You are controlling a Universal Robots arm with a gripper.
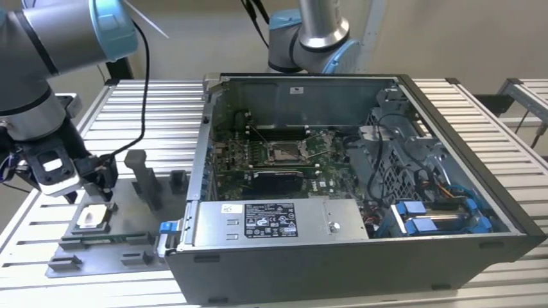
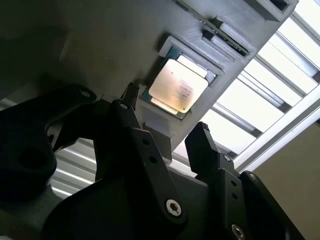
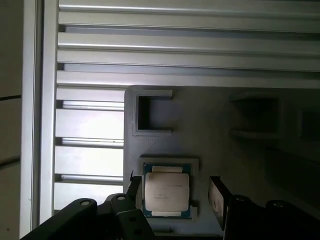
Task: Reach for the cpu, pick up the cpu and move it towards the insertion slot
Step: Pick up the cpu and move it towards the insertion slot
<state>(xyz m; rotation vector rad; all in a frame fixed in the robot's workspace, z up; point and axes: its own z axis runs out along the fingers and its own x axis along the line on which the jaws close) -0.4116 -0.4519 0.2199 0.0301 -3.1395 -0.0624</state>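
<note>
hovering over the grey fixture (image 1: 128, 247) at the exterior view's left, the gripper (image 1: 94, 189) is just above the cpu (image 1: 92, 216). in both wrist views the cpu (image 2: 178, 86) (image 3: 166, 188) lies flat in its square recess. the gripper's two dark fingers (image 2: 202, 135) are spread, one on each side of the cpu, holding nothing. the insertion slot (image 1: 285, 151) sits on the green board inside the open computer case (image 1: 360, 256), well apart from the cpu, toward the exterior view's right.
</note>
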